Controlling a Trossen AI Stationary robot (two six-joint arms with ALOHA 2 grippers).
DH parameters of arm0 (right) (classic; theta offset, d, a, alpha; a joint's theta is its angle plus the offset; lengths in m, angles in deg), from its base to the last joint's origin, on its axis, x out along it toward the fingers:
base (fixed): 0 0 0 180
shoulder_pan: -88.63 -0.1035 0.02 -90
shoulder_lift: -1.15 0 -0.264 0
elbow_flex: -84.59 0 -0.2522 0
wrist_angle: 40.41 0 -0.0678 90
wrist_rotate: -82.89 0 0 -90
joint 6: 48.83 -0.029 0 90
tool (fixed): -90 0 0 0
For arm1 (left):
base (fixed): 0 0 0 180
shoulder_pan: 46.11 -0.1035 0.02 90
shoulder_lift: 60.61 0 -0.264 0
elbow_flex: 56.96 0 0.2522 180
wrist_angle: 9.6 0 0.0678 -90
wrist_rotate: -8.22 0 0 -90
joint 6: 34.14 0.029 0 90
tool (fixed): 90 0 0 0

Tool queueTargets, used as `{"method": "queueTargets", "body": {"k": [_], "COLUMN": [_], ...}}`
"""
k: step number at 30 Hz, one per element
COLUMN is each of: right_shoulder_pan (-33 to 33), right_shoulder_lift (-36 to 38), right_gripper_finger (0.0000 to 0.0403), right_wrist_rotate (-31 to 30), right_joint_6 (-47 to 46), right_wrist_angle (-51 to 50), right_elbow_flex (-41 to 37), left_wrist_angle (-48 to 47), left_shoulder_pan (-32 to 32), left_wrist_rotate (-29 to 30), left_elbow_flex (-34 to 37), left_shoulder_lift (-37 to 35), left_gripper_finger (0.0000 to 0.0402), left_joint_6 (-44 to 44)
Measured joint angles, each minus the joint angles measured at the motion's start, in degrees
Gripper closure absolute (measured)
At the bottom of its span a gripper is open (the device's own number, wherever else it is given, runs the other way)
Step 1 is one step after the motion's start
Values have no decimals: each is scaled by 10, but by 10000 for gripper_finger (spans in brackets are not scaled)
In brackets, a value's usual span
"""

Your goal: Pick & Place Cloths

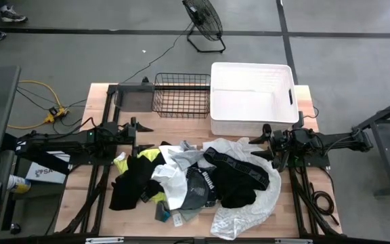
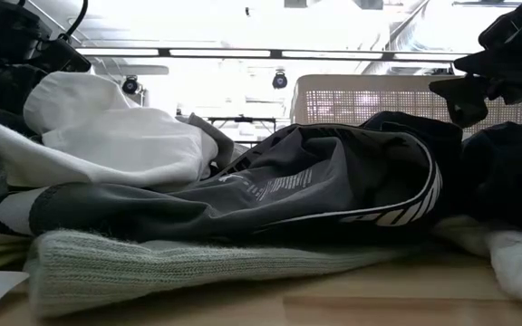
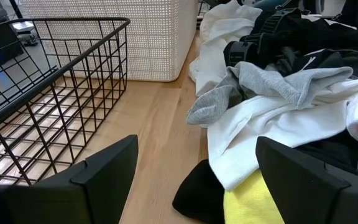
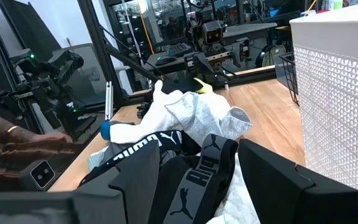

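Ribbed pale-green knit [image 2: 198, 263] lies nearest the low camera, flat on the table edge, with a grey garment with white lettering [image 2: 333, 186] slumped on top of it and a white cloth [image 2: 116, 136] bunched behind. From above, the cloths [image 1: 195, 179] form one loose heap across the front half of the table [image 1: 100, 95], between the two arms: black pieces on the left side, a neon-yellow scrap [image 1: 153, 155] showing among them, a black band with white lettering [image 1: 239, 169] over a large sheer white garment [image 1: 246, 210] on the right. Every piece appears to be in the heap. Behind it, toward the back edge, the black wire basket [image 1: 181, 95] and the white tub [image 1: 252, 98] stand side by side, touching or nearly so, and neither shows any cloth inside as far as the overhead view tells. Judgement: the task reads as barely begun or not begun, with the whole pile left to move. Left gripper [image 1: 133, 127] sits at the heap's left-rear corner, jaws spread wide and empty; its wrist view shows bare wood and cloth edges between the fingers [image 3: 104, 171], nothing pinched. Right gripper [image 1: 268, 138] hovers at the heap's right-rear corner just in front of the tub, jaws apart, nothing held, lettered band lying ahead of it. Which container takes the cloths cannot be told.
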Motion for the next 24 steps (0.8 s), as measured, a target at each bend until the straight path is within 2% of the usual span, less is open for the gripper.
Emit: {"method": "queueTargets", "body": {"k": [13, 17, 24], "right_shoulder_pan": [0, 0, 0], "right_shoulder_lift": [0, 0, 0], "right_gripper_finger": [190, 190, 190], "right_wrist_rotate": [0, -4, 14], "right_joint_6": [1, 39, 34], "right_wrist_angle": [0, 0, 19], "right_elbow_flex": [0, 0, 0], "left_wrist_angle": [0, 0, 0], "left_shoulder_pan": [0, 0, 0], "left_wrist_rotate": [0, 0, 0], "left_elbow_flex": [0, 0, 0], "left_shoulder_lift": [0, 0, 0], "left_gripper_finger": [80, 80, 80], "left_joint_6": [0, 0, 0]}}
